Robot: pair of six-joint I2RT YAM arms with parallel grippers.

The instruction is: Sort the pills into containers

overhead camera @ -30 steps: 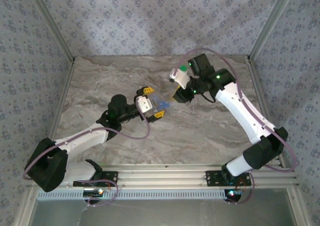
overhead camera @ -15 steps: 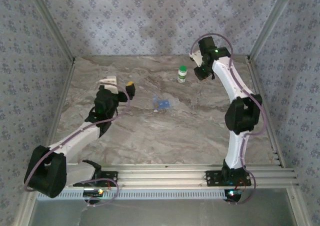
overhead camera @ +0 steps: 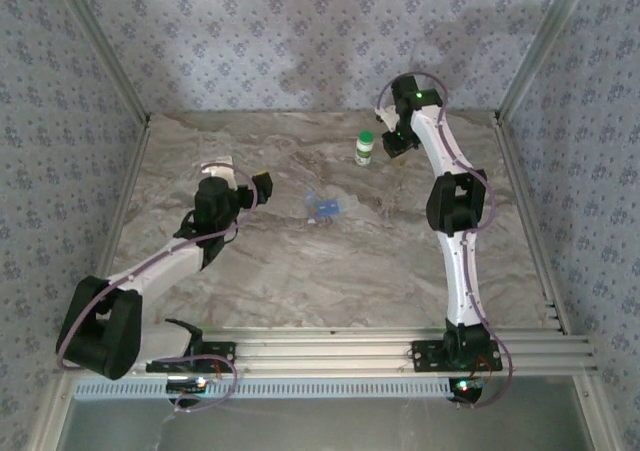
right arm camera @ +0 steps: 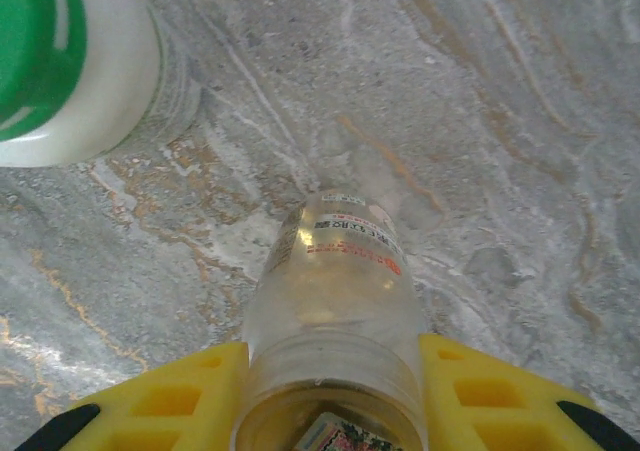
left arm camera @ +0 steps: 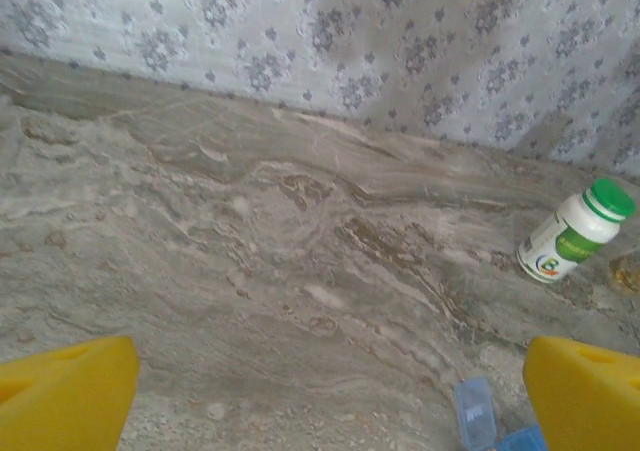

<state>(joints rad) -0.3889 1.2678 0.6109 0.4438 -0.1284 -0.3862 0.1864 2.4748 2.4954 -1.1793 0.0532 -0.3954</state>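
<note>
Currently, the left gripper (overhead camera: 242,178) is seen over the left-centre of the grey marble-patterned tabletop (overhead camera: 300,271). Its yellow fingers (left arm camera: 60,396) are spread wide and nothing is held between them. The flat translucent blue plastic pill box (overhead camera: 322,207) is found mid-table, right of that gripper and clear of it. In the left wrist view it (left arm camera: 478,419) is cut off by the bottom edge. Further right, near the back wall, the white plastic bottle with a green cap (overhead camera: 366,148) is stood upright. Just beside it, the right gripper (overhead camera: 393,143) is clamped on a small clear plastic bottle (right arm camera: 335,301), which is pointed down at the table. The label is seen but cannot be read.
</note>
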